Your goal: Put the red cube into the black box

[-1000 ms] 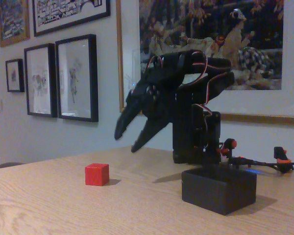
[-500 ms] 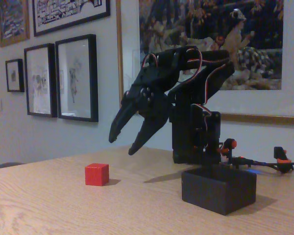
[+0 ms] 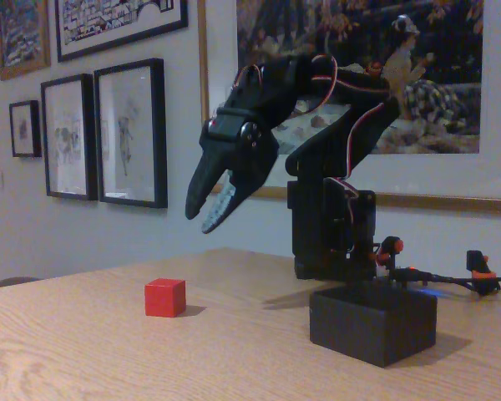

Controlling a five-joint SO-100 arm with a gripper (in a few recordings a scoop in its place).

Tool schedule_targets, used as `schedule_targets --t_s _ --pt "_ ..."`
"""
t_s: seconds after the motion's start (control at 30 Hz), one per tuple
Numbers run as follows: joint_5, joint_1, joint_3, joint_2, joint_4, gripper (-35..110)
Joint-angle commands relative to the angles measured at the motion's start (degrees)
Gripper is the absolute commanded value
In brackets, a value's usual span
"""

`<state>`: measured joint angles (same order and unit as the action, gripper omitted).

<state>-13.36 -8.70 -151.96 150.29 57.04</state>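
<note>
Claw [image 3: 207,210] points down, seemingly parted, above red cube [image 3: 165,297].

You have a bright red cube [image 3: 165,297], plain and matte on every face, on a light tan counter [image 3: 108,359] with a fine wood grain. Your box [image 3: 373,324] is matte black all over. The arm [image 3: 317,142] is black too, down to the jaws of the gripper [image 3: 205,209], though one jaw shows a paler grey inner face. Red and white wires loop over the arm's top. Orange-red clips [image 3: 391,248] mark the dark cabling behind the box. The wall [image 3: 184,225] is pale grey, hung with black-framed pictures [image 3: 132,132].
</note>
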Motion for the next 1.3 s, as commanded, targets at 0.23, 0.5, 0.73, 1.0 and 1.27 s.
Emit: schedule_targets --t_s 0.23,0.5,0.73,1.0,1.27 --pt "-22.5 -4.4 0.6 -7.7 -2.2 17" --pt "-28.8 -4.4 5.3 -16.8 -1.7 27" --pt "-27.4 -5.4 13.1 -25.0 1.2 30" --pt "-20.9 -7.2 17.7 -32.6 1.3 31" --pt "-15.6 -7.4 19.3 -37.6 3.3 30"
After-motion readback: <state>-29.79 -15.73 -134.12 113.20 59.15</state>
